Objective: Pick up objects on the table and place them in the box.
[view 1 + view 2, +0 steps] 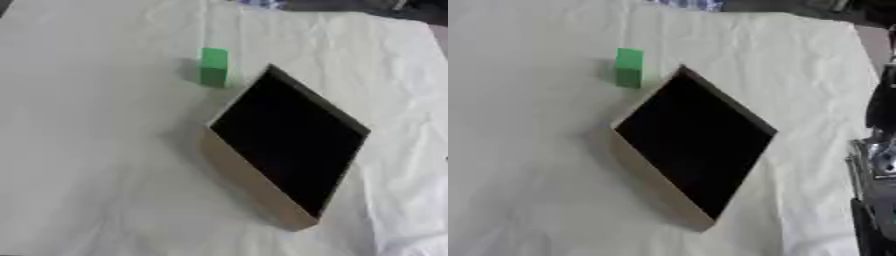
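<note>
Table: a white cloth [96,165] covered the whole work surface, creased and rumpled toward the right side and the near right corner.
Box: a shallow open box [254,186] with tan walls sat near the middle of the cloth, turned so that one corner pointed away from the robot and another toward it. Its inside was black, and nothing could be made out in it.
Block: a small green block [213,66] stood upright on the cloth, outside the box, just beside the box's far corner on its left. It did not appear to touch the box wall.
Right arm: in the right eye view, black and silver parts of the robot [877,165] showed along the right edge, off the cloth and well apart from both box and block. Whether this was the hand or only the arm could not be told, so the state of its fingers could not be told either.
Left hand: it showed in neither view.
Far edge: dark, blurred shapes lay beyond the cloth at the top, too unclear to name.
</note>
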`<state>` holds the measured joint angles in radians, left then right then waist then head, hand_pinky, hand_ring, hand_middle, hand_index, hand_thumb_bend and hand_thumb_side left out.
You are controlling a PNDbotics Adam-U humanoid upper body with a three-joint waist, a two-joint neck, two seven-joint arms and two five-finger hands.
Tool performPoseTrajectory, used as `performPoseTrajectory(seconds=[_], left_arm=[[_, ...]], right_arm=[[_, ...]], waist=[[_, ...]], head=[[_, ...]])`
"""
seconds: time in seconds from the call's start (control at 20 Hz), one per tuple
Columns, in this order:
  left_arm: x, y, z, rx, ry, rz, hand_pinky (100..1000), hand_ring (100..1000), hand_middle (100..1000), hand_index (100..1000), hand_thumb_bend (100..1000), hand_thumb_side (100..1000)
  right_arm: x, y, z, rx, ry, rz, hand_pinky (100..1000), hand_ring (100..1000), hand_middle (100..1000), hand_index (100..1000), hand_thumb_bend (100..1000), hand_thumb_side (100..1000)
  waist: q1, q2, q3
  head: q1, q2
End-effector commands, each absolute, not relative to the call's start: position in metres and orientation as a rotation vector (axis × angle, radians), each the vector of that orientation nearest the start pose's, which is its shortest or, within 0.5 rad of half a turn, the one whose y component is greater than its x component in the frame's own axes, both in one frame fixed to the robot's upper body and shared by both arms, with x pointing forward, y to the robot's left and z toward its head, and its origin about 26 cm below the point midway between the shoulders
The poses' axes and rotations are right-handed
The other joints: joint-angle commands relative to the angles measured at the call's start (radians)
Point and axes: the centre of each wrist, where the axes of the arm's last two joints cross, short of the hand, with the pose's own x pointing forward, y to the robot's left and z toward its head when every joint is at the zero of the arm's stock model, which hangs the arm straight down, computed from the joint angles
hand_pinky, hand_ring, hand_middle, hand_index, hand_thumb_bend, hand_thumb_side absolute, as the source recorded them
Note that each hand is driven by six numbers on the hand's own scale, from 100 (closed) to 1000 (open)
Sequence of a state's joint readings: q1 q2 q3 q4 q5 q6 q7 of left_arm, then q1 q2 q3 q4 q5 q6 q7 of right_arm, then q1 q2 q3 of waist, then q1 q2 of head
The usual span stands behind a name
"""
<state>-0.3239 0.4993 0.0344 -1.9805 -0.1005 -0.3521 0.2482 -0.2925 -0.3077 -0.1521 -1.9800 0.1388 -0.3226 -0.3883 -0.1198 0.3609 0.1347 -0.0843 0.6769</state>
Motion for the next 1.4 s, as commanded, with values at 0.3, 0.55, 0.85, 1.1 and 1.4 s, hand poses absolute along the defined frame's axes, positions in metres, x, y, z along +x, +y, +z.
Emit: performPoseTrajectory(seconds=[0.3, 0.55, 0.85, 1.1, 1.4], left_arm=[[0.3, 0.284, 0.286, -0.702, 3.251, 0.821, 603, 718, 702, 797, 164, 552], [0.298, 0.271, 0.32, -0.81, 3.139, 1.087, 612, 727, 712, 804, 160, 556], [0.293, 0.244, 0.352, -0.903, 2.996, 1.393, 629, 741, 727, 818, 168, 571], [0.292, 0.214, 0.372, -0.963, 2.869, 1.633, 645, 751, 739, 829, 183, 586], [0.329, 0.188, 0.384, -1.036, 2.754, 1.856, 662, 758, 747, 840, 193, 597]], right_arm=[[0.297, -0.3, 0.215, 0.735, 3.463, 0.087, 701, 669, 602, 829, 100, 804], [0.296, -0.3, 0.216, 0.734, 3.466, 0.071, 701, 669, 601, 829, 100, 803], [0.296, -0.299, 0.215, 0.721, 3.478, 0.04, 701, 668, 600, 829, 100, 803], [0.296, -0.298, 0.214, 0.708, 3.488, 0.01, 701, 667, 599, 829, 100, 805], [0.296, -0.298, 0.213, 0.702, 3.499, -0.013, 701, 666, 598, 829, 100, 807]], waist=[[0.016, -0.011, -0.011], [0.021, -0.014, -0.019], [0.024, -0.023, -0.033], [0.029, -0.029, -0.043], [0.036, -0.034, -0.053]], head=[[0.01, -0.001], [0.019, -0.002], [0.025, 0.0], [0.03, 0.004], [0.036, 0.005]])
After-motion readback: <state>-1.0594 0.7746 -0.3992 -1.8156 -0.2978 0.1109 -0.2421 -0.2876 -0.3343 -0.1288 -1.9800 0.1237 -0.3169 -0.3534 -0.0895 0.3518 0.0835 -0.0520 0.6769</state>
